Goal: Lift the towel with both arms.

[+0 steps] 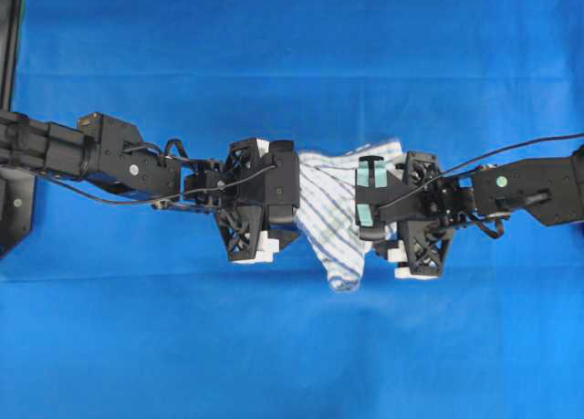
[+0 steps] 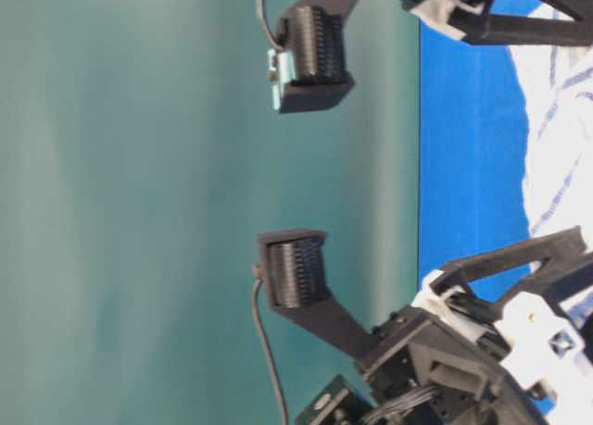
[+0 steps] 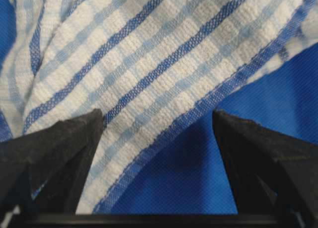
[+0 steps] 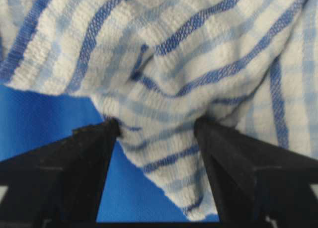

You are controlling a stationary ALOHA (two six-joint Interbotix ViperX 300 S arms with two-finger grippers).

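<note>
Left gripper (image 1: 290, 193) and right gripper (image 1: 363, 200), fingers spread, astride towel (image 1: 328, 220) edges.

No readable text, labels, brands, numbers or signs in any view.
</note>
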